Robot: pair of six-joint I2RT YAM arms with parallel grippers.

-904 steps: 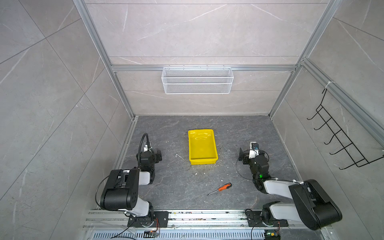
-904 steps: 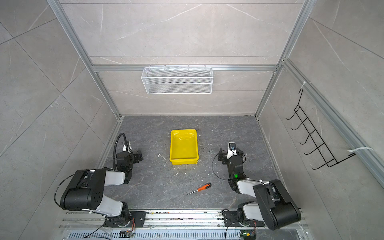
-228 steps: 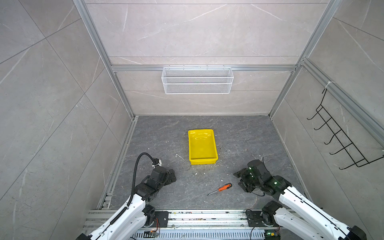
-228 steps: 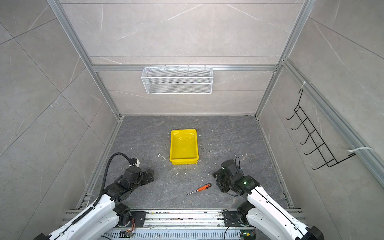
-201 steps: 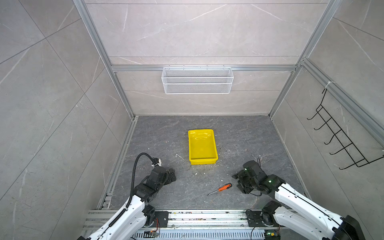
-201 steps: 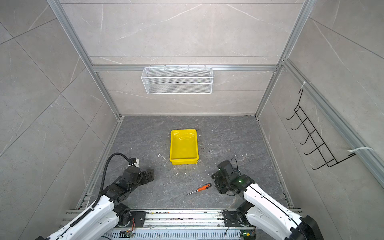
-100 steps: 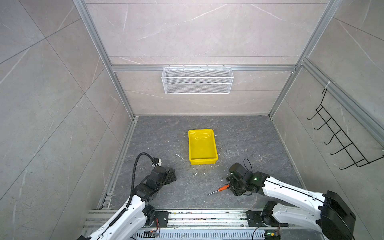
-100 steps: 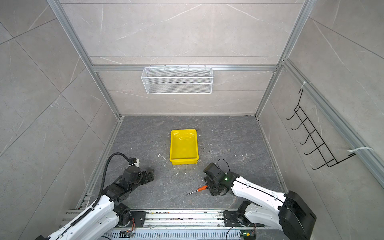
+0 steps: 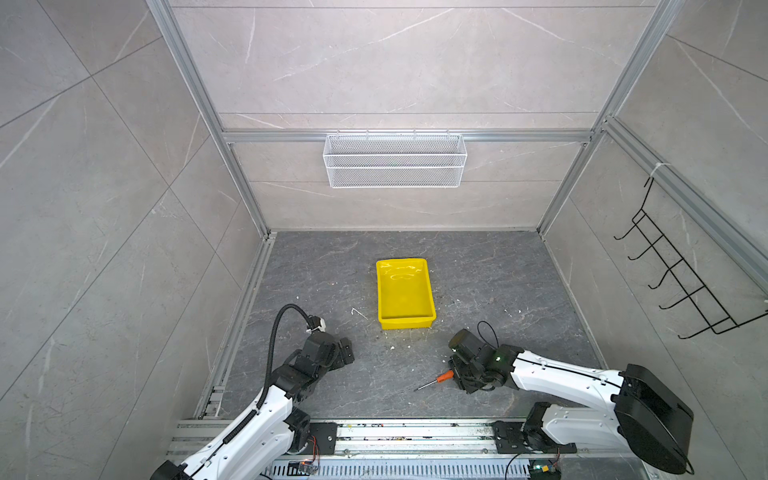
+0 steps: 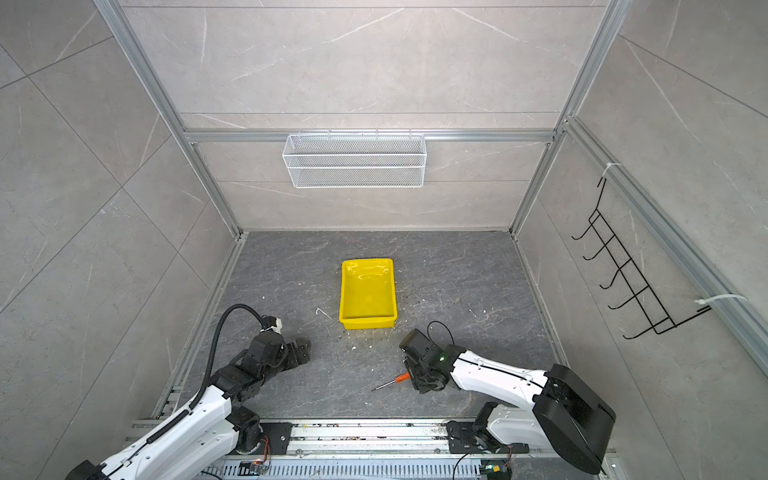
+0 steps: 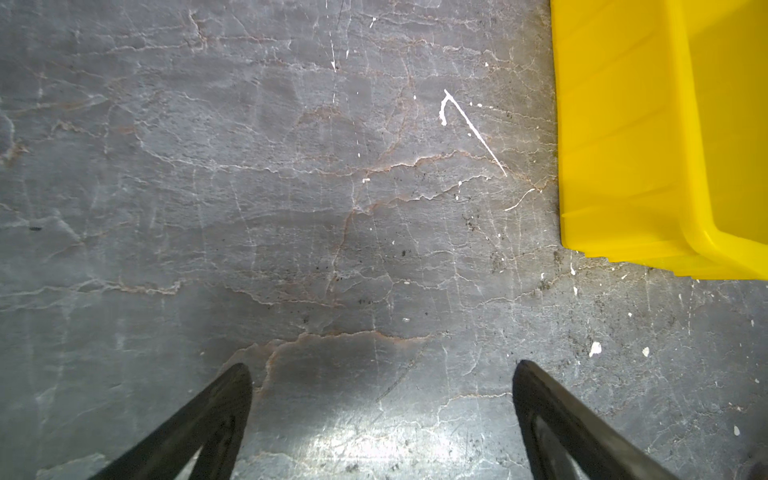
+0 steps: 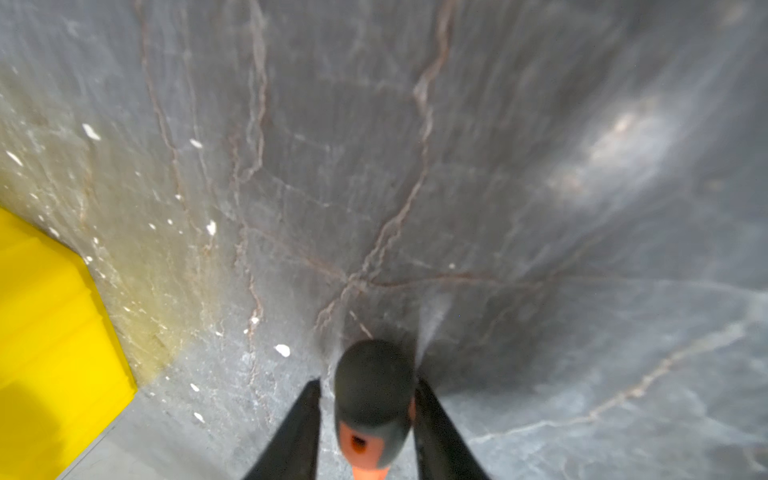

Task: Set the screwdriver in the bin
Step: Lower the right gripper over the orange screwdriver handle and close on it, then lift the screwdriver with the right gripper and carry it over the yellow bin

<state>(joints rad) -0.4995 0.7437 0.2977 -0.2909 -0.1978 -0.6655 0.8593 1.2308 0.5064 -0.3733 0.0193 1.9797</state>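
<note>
Grasp at the butt of the screwdriver (image 9: 437,380), which lies on the grey floor (image 9: 374,399) near the bin (image 9: 407,325) but outside it.
Right gripper (image 12: 368,380) pinches the black end cap (image 12: 374,374), jaws narrow on either side; how firm the hold is I cannot tell. Held this far back, the shaft (image 9: 424,386) will likely droop or swing. I would confirm the squeeze, lift straight up, clear the flared rim (image 9: 432,291), and lay the tool lengthwise in the bin before releasing. Left gripper (image 11: 380,365) hangs spread wide over bare floor beside the bin's corner and looks clear of the path.
</note>
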